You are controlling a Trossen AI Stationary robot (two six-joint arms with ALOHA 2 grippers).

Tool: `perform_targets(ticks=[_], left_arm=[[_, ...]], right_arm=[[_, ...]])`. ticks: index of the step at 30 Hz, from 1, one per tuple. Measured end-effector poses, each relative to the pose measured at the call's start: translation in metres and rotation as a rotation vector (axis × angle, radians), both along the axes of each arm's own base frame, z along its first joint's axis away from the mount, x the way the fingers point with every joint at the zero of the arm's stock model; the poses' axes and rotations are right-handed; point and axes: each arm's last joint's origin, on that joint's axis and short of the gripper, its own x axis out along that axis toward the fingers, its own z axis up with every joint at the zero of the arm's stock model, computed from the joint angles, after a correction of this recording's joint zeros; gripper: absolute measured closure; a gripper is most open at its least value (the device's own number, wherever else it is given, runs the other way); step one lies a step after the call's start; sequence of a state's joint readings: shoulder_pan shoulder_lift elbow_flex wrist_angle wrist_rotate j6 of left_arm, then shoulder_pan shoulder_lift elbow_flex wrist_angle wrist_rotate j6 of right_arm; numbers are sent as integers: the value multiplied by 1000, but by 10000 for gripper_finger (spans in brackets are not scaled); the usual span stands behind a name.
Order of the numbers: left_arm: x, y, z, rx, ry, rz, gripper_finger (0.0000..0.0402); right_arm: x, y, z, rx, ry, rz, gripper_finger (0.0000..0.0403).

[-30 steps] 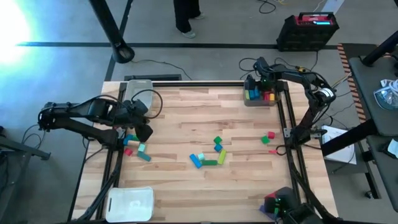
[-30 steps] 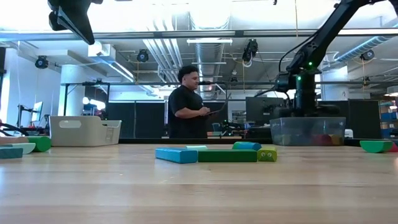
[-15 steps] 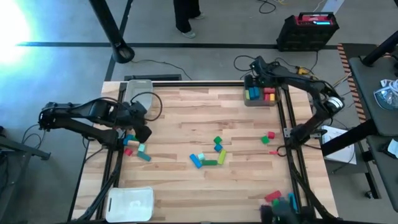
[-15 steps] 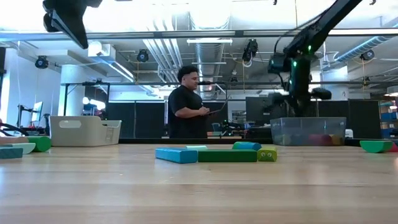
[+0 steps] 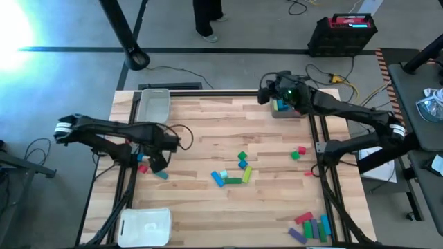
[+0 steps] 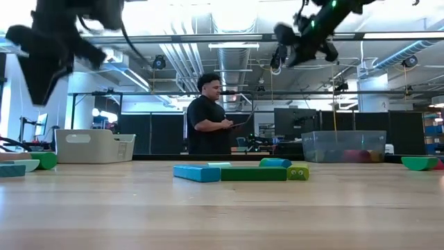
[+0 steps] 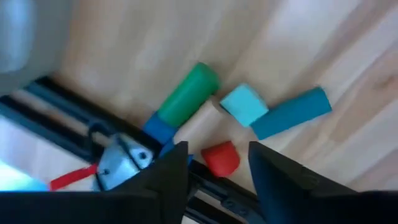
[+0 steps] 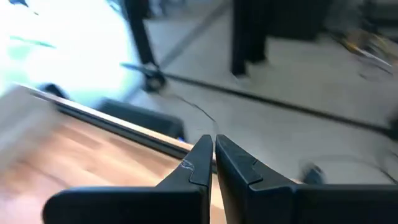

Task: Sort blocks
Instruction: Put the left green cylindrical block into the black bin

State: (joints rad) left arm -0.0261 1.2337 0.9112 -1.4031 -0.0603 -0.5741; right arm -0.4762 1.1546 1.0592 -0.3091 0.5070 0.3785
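By the table's left edge lies a group of blocks: a green one point(image 7: 186, 94), a light teal cube point(image 7: 244, 104), a teal bar point(image 7: 290, 113), a red one point(image 7: 221, 159) and a blue one point(image 7: 160, 128). My left gripper point(image 7: 217, 149) hangs open above them, touching nothing; it is also in the high view point(image 5: 158, 161). More blocks point(image 5: 234, 173) lie mid-table. Two others point(image 5: 297, 153) lie to the right. My right gripper point(image 5: 266, 93) is shut and empty, high over the far edge, left of the clear tray point(image 5: 275, 113).
A grey tray point(image 5: 154, 104) stands at the far left corner and a white tray point(image 5: 145, 226) at the near left corner. Several blocks point(image 5: 309, 226) lie at the near right corner. The clear tray holds coloured blocks. A person point(image 6: 210, 114) stands beyond the table.
My left gripper has come down and gone a little toward the near edge, over the blocks by the left edge. My right gripper has risen from the clear tray and gone toward the table's left along the far edge.
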Motion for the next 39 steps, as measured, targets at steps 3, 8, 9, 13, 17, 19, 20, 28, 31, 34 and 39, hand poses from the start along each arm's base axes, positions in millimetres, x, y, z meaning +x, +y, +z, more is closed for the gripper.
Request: perform_targets(ticks=[3, 8, 9, 13, 17, 19, 20, 28, 31, 34, 39], left_arm=[[11, 3, -22, -24, 47, -76, 221], [25, 12, -50, -59, 143, -180, 202], [27, 14, -54, -57, 167, -199, 199], [35, 19, -69, -62, 247, -262, 185], [41, 22, -84, -96, 306, -322, 176], [44, 24, -92, -116, 329, -353, 176], [45, 26, -96, -121, 334, -360, 177], [50, 28, -121, -181, 394, -387, 214], [48, 27, -126, -224, 415, -389, 246], [46, 27, -128, -232, 423, -402, 271], [48, 27, -126, -217, 417, -412, 280]], right_arm=[[5, 16, 11, -56, -42, 76, 390], [7, 29, 15, -22, -34, 112, 390], [8, 30, 14, -15, -33, 114, 390], [11, 35, 11, 5, -25, 127, 390], [11, 35, 6, 52, -27, 106, 390], [12, 35, 4, 62, -21, 100, 390], [12, 34, 4, 65, -24, 98, 390], [15, 36, 2, 73, -25, 115, 390], [15, 38, 3, 74, -24, 122, 390], [16, 38, 2, 73, -22, 124, 390], [15, 39, 2, 71, -12, 126, 390]])
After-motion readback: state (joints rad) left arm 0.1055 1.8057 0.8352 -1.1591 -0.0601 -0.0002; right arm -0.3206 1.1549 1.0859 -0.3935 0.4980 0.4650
